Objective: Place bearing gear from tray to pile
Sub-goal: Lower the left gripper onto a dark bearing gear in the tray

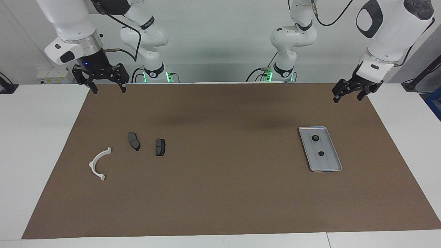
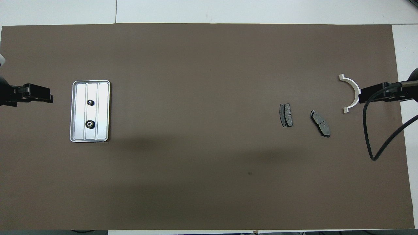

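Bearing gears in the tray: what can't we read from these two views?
- Bearing gears in the tray: too small in both views for teeth or bore.
- Left gripper: overhead view's edge cuts it off.
- White bracket: the raised right gripper covers part of its middle in the overhead view.

two gears [image 1: 315, 138]; two pads [image 1: 134, 141]; one bracket [image 1: 97, 164]

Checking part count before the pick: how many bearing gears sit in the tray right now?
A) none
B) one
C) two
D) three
C: two small dark gears lie in the tray, one nearer the robots and one farther, both on its middle strip in the overhead view; neither gripper holds anything.
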`<state>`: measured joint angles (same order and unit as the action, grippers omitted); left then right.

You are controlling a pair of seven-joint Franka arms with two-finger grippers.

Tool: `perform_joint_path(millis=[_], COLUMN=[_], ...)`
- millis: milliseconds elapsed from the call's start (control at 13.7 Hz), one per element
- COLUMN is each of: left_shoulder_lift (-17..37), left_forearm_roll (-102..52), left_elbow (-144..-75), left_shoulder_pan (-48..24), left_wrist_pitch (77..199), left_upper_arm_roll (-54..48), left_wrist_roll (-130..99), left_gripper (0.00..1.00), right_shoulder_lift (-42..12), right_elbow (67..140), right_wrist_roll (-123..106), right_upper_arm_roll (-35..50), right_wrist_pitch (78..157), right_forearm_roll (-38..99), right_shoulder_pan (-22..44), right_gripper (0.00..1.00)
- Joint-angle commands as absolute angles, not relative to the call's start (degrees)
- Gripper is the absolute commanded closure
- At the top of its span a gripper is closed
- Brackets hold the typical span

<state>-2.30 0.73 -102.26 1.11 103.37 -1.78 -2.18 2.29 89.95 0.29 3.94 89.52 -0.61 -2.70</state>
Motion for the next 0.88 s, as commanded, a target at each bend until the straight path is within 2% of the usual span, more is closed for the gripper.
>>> perform_joint_path(millis=[0, 220, 366, 806], left_shoulder_lift=[-6.2, -4.1, -3.5, 2.3], left_forearm_roll=[1.2, 1.2, 1.2, 1.2], left_elbow=[-113.3, -118.6, -122.9, -127.0], left_shoulder_pan=[1.1, 1.7, 1.8, 2.8], left_wrist_pitch=[111.8, 116.7, 121.7, 130.7], left_upper_arm_roll=[-2.0, -2.0, -1.9, -1.9], left_wrist_roll=[-2.9, -2.5, -2.4, -2.9], left_gripper=[0.0, 0.0, 0.12, 0.24], right_shoulder_lift=[3.2, 3.2, 3.2, 3.3], right_elbow=[90.0, 90.0, 90.0, 90.2], right_wrist_roll=[-1.2, -0.9, -1.2, -1.2], right_upper_arm_roll=[4.0, 4.0, 4.0, 4.0], right_wrist_pitch=[89.6, 89.9, 89.9, 89.7], right_forearm_roll=[0.4, 0.4, 0.4, 0.7], right_shoulder_pan=[-3.5, -3.4, -3.4, -3.0], right_gripper=[0.0, 0.0, 0.0, 0.0])
